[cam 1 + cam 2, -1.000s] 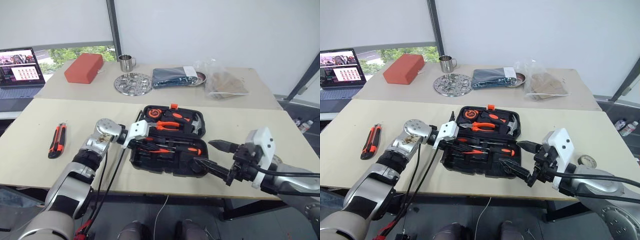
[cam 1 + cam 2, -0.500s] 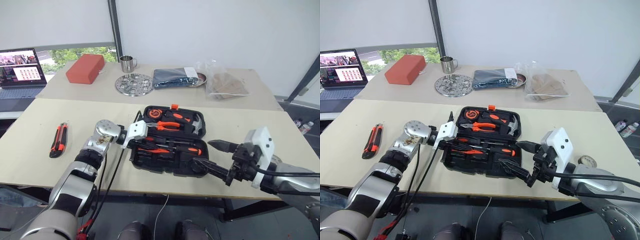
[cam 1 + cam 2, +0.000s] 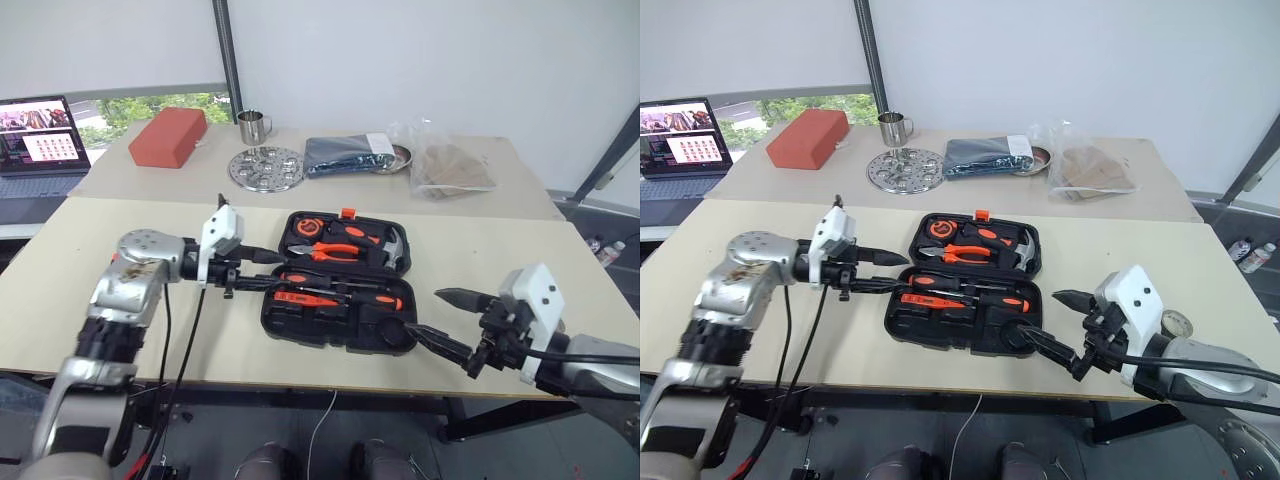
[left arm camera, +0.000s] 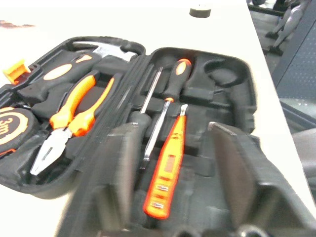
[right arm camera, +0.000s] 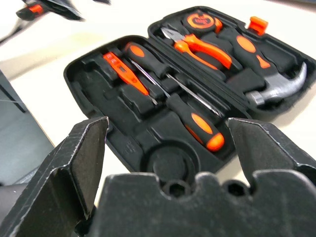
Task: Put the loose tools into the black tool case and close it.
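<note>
Left eye view: the left hand (image 3: 262, 270) has just let go and pulled back up and off the left side of the black tool case (image 3: 340, 338). Its fingers were pinched a second ago and are now spread with nothing between them. The slim red screwdriver (image 4: 165, 170) now lies in its slot beside the two black-orange screwdrivers (image 5: 195, 121), so I'd say that one's done.

The case sits open, mid-bench (image 3: 480, 250) near the front edge. The right hand (image 3: 423, 311) hovers spread wide and empty at the case's front right corner. The round recess (image 5: 168, 163) is still empty, and a small tape roll (image 3: 1177, 322) sits near the bench's right front corner. That and the utility knife on the left are probably next, then the lid.
</note>
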